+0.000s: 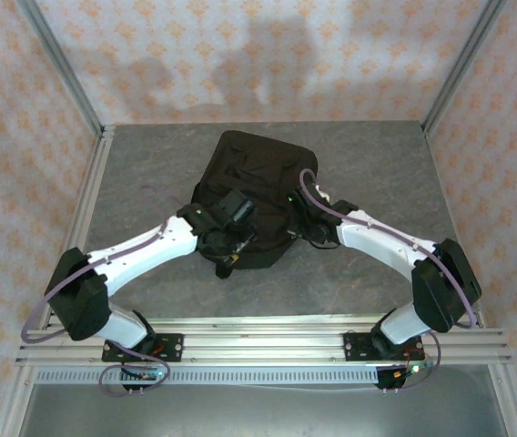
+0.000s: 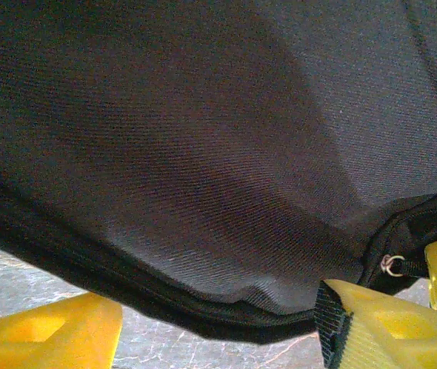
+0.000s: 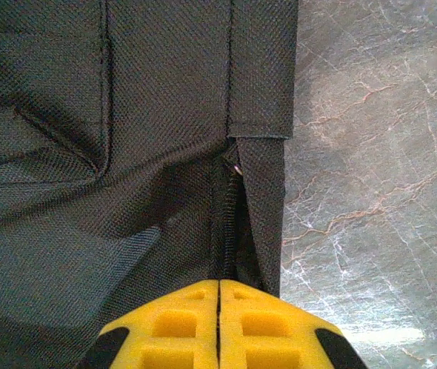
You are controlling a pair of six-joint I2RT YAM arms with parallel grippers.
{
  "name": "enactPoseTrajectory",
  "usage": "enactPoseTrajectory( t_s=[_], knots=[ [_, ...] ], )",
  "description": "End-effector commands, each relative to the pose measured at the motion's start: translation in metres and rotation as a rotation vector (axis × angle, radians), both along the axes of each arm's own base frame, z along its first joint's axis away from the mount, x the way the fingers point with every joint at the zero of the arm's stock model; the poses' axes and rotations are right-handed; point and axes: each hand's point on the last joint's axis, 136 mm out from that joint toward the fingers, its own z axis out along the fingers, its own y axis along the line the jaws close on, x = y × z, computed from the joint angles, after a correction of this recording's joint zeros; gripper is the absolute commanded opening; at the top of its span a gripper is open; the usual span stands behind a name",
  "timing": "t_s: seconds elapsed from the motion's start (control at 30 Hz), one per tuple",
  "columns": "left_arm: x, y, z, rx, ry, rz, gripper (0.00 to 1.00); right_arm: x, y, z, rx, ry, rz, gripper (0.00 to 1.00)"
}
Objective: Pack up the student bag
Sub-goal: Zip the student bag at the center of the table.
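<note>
student bag (image 1: 257, 187) mid bench (image 1: 149, 173), long axis near-far. left end effector (image 2: 215, 329) apart at its near seam; right end effector (image 3: 218, 296) together at right-side zipper (image 3: 223, 223).

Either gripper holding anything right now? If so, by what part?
Left gripper is open at the bag edge, holding nothing. Right gripper is shut at the bag's zipper; whether it pinches the zipper cannot be told.

Your student bag (image 1: 258, 173) is black woven cloth. The surface (image 1: 140, 182) is grey with thin pale and rusty veins. Your left pincer (image 2: 218, 307) and right pincer (image 3: 218, 288) are bright yellow with black pads. The walls (image 1: 240, 55) are pink with orange flowers.
</note>
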Motion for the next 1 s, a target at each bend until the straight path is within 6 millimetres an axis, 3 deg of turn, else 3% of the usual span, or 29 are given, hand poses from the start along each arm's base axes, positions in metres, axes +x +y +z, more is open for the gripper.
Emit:
enactPoseTrajectory(
  t_s=[0.0,0.17,0.37,0.77,0.9,0.97],
  knots=[
    [0.006,0.002,-0.006,0.034,-0.003,0.048,0.61,-0.001,-0.005,0.004,-0.012,-0.026,-0.014,0.0],
    [-0.005,0.01,-0.032,0.065,0.048,0.052,0.31,0.0,-0.01,0.003,-0.041,-0.031,-0.015,0.0],
    [-0.016,0.019,-0.034,0.078,0.05,0.025,0.02,0.007,-0.02,0.008,-0.114,-0.05,-0.018,0.0],
    [-0.033,0.03,-0.037,0.091,0.06,-0.027,0.0,0.066,-0.059,0.023,-0.263,-0.087,-0.104,0.0],
    [-0.031,0.016,-0.033,0.08,0.049,-0.083,0.0,0.08,-0.067,0.031,-0.24,-0.098,-0.151,0.0],
    [-0.029,-0.004,-0.027,0.065,0.035,-0.153,0.0,0.081,-0.064,0.036,-0.198,-0.096,-0.144,0.0]
  ],
)
